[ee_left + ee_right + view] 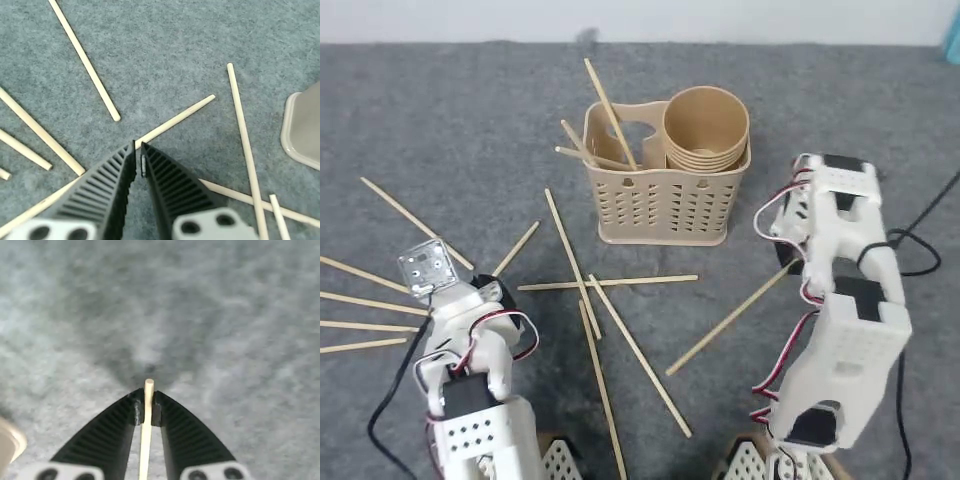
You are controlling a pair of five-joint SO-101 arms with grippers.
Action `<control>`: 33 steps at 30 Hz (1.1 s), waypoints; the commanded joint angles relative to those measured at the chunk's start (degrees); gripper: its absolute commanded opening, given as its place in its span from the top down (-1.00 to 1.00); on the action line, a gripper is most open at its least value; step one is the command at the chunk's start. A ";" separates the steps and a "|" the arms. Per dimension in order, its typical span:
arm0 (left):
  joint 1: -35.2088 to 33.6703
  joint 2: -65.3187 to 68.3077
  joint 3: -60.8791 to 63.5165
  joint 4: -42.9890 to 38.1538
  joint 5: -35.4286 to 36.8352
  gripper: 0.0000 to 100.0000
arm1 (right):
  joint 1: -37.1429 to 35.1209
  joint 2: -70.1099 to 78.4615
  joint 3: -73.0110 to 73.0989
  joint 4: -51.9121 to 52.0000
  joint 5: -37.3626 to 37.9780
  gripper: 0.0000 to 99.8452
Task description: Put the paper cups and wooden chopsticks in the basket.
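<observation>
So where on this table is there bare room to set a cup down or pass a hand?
Bare carpet lies behind the basket up to the far wall, and left of it, beyond the long chopstick. Crowded: crossed chopsticks in front of the basket, and the fan of chopsticks beside the left arm.

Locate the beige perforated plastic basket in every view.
High view: the basket stands upper middle, holding stacked paper cups and wooden chopsticks.
Left wrist view: its rounded corner shows at the edge, beyond the left gripper.
Right wrist view: a beige sliver at the edge, apparently the basket, beside the right gripper holding one chopstick.
Shared landmark: the grey felt surface.
</observation>
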 commanded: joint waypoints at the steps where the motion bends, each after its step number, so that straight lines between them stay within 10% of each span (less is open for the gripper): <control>1: 0.35 -0.70 -0.22 -1.85 -0.70 0.98 | 4.26 -8.66 -2.99 2.07 1.41 0.99; 18: 0.35 -0.70 -0.22 -1.85 -0.70 0.98 | 23.52 -20.35 -5.80 2.15 15.38 0.99; 33: 0.35 -0.70 -0.22 -1.76 -0.70 0.98 | 21.58 -35.82 -8.35 13.58 15.91 0.99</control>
